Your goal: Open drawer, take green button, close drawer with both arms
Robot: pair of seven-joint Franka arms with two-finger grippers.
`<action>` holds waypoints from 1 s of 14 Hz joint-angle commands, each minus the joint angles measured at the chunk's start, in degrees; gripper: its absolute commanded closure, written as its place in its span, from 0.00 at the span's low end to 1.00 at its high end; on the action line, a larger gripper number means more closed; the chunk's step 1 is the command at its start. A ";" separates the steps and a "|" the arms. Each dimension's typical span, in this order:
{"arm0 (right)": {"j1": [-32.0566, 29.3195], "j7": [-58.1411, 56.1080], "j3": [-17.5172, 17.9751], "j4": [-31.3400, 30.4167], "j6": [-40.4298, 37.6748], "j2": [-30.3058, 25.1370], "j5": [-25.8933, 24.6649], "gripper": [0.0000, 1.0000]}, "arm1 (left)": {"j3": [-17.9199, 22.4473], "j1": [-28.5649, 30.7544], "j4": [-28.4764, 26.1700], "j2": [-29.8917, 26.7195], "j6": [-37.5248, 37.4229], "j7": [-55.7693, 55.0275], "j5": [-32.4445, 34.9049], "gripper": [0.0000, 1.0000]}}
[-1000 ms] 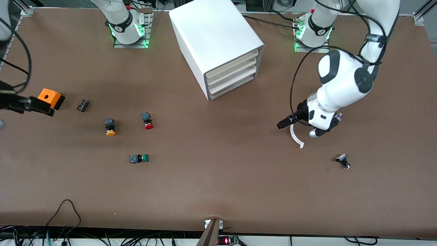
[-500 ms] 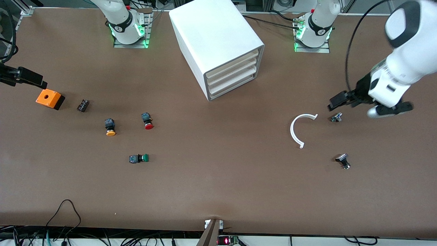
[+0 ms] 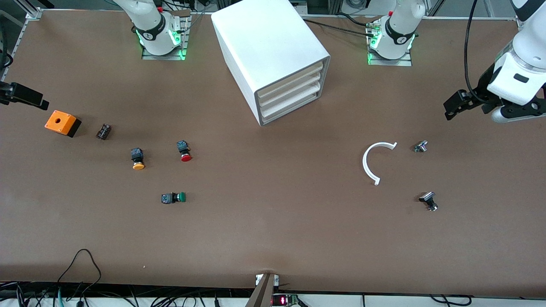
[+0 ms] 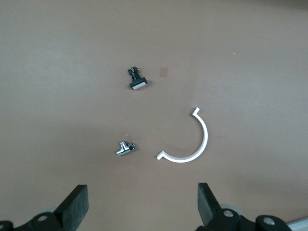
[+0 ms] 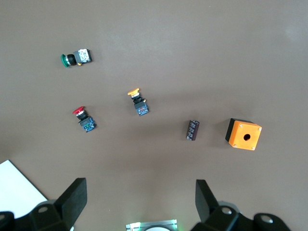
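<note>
While all four trays sit flush, the drawer (image 3: 290, 112) is closed.
Three buttons: green button (image 3: 174, 198) lies nearest the camera, unobstructed on the counter (image 3: 273, 221). Left tool (image 3: 453, 105) and right tool (image 3: 25, 96) hover with jaws apart, empty.

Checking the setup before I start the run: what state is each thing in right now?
drawer: shut, like the three trays above it.
green button: lying on its side on the table, untouched.
left gripper: fingers open, empty.
right gripper: fingers open, empty, above the orange box.
</note>
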 commanded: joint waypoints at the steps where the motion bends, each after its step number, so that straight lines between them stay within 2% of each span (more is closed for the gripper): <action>1: -0.43 -0.46 0.73 -11.91 6.79 -7.09 -0.95 0.00 | 5.24 -3.57 0.17 0.62 0.84 5.45 0.89 0.00; 4: -0.34 -0.46 0.73 -15.63 9.09 -8.50 -0.95 0.00 | 6.23 -3.58 0.96 1.33 0.57 12.47 0.01 0.00; 8: -0.34 -0.46 0.90 -24.93 14.89 -14.21 -0.95 0.00 | 6.23 -2.26 2.28 2.03 -1.70 13.29 -2.98 0.00; 14: -0.34 0.16 0.73 -21.79 13.23 -12.64 -0.60 0.00 | 6.23 -2.26 2.37 1.77 -4.44 12.76 -4.48 0.00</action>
